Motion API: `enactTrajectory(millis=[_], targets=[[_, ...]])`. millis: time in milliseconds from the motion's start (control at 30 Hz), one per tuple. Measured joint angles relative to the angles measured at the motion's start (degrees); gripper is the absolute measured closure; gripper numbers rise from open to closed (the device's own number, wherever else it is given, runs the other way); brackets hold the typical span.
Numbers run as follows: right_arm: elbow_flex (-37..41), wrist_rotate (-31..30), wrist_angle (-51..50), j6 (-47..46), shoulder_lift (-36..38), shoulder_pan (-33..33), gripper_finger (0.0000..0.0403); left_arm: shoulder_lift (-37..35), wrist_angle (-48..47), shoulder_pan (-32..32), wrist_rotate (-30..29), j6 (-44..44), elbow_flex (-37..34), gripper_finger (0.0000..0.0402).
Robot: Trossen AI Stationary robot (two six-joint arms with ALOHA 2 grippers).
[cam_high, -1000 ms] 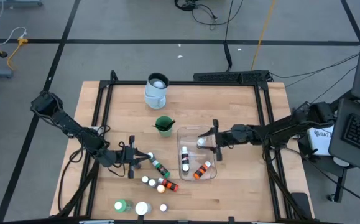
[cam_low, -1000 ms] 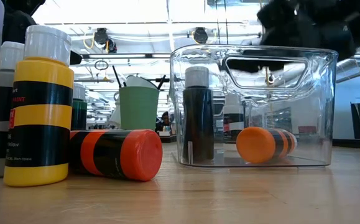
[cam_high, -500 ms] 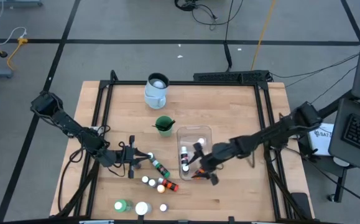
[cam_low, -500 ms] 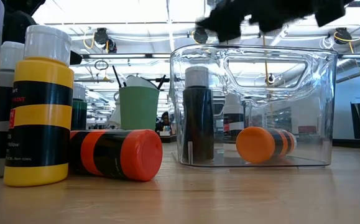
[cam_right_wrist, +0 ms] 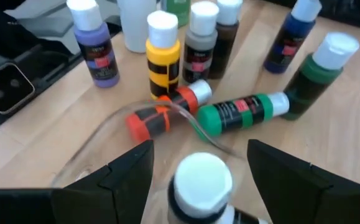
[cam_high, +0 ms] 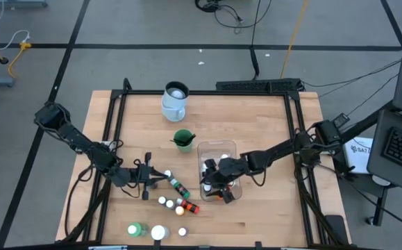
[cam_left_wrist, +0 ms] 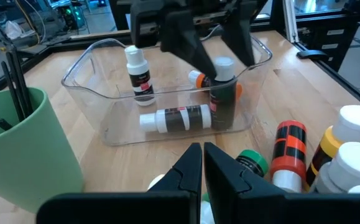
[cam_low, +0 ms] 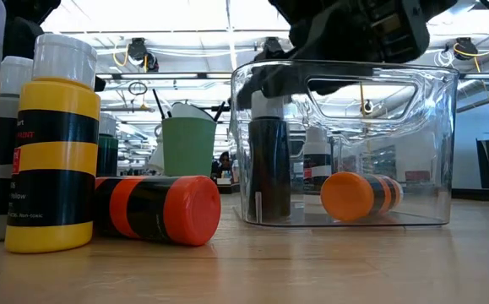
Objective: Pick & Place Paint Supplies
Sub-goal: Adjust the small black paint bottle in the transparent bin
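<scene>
The clear tub held what looked like four paint bottles: two upright, two lying down, though the arm hid part of it from above. The right hand hovered over the tub's near end, its fingers spread wide around a white-capped bottle without pinching it. The left hand, pressed together and empty, waited beside the loose bottles on the bench. Roughly eight bottles, the white jar and the brushes were left.

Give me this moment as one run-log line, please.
right gripper: open, over upright white-capped dark bottle in clear plastic tub | left gripper: shut, empty, waiting beside the tub
</scene>
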State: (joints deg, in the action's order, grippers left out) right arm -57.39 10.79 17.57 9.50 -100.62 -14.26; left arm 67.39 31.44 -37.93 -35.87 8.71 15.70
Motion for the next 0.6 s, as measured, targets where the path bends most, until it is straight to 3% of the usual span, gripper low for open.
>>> enactTrajectory(millis=[333,600], targets=[[-0.02,-0.03,-2.93,-1.62,0.00,-0.04,0.0171,-0.02,0.02,0.00,0.02,0.02,0.00,0.0380],[-0.02,0.00,-2.89,-1.22,0.02,-0.04,0.0276,0.00,0.03,0.00,0.02,0.04,0.00,0.0380]])
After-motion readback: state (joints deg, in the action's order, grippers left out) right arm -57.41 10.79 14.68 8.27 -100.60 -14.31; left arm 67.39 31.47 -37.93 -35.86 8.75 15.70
